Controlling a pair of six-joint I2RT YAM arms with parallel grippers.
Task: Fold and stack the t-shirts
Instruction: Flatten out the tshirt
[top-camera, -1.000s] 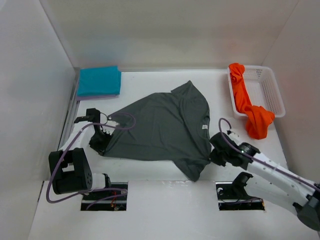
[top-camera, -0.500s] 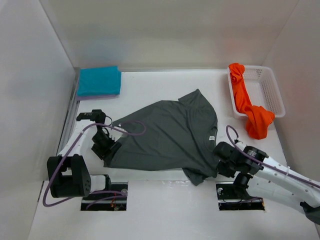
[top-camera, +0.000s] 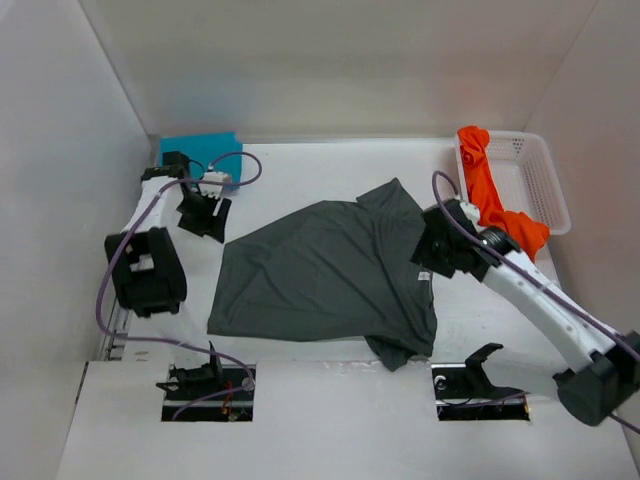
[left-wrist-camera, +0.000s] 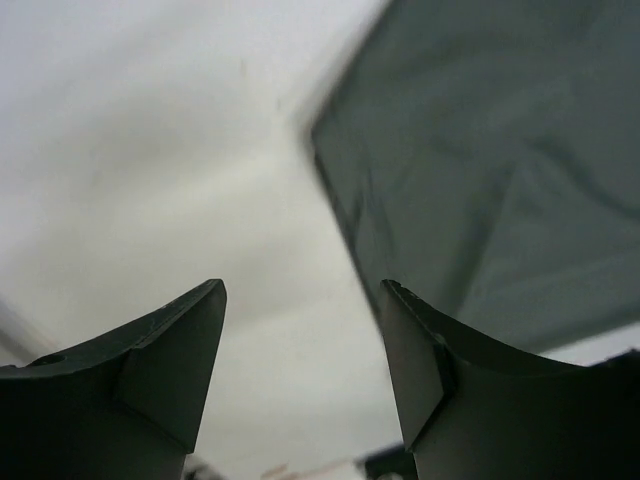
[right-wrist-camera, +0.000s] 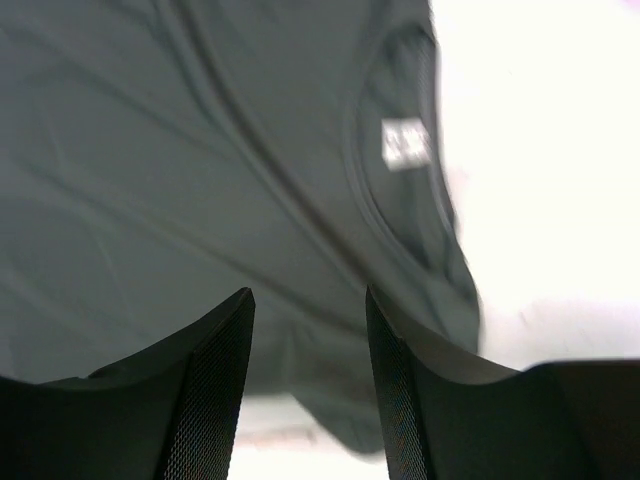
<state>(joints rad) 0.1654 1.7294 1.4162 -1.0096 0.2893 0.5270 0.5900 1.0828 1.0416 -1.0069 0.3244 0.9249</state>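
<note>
Claws empty, dark grey t-shirt (top-camera: 320, 275) spread out mid-desk (top-camera: 330, 165).
The left claw (top-camera: 205, 212) hangs spread at the shirt's 10 o'clock, just off its corner. The right claw (top-camera: 432, 255), also spread (nothing between its fingers), hovers over the collar side at 3 o'clock. A folded teal t-shirt (top-camera: 200, 150) lies at the desk's 10 o'clock. The orange t-shirt (top-camera: 492, 205) drapes over the basket (top-camera: 545, 185) rim at 2 o'clock.

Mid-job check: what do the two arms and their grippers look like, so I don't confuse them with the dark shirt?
The left arm and right arm have white links with black joint housings, and a lavender cable runs along each. The left gripper and right gripper are black, with two curved, tapering fingers; the right one's pads show a fine mesh texture.
</note>
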